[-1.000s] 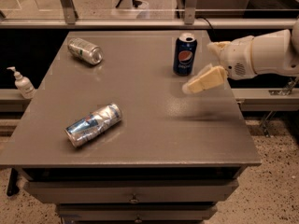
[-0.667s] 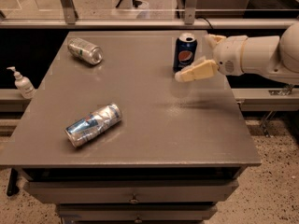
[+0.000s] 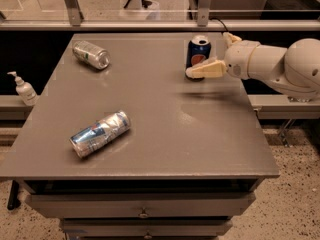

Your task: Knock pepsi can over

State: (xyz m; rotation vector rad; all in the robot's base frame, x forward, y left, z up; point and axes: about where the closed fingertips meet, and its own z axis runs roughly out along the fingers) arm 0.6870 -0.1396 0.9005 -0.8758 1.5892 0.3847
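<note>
The pepsi can (image 3: pixel 198 52) is dark blue with a silver top. It stands upright at the far right of the grey table (image 3: pixel 150 134). My gripper (image 3: pixel 209 55) reaches in from the right and is open. Its near cream finger (image 3: pixel 206 69) lies against the can's lower front, low over the table. Its far finger (image 3: pixel 231 38) shows behind and to the right of the can. The white arm (image 3: pixel 280 66) stretches off to the right edge.
A crushed silver-and-blue can (image 3: pixel 100 133) lies on its side at the front left. A silver-green can (image 3: pixel 90 54) lies at the far left. A soap dispenser (image 3: pixel 23 89) stands on a ledge left of the table. A rail runs behind the table.
My gripper has moved left and toward the can, from the open table to its right until the near finger is at the can's base. The can still stands upright.
</note>
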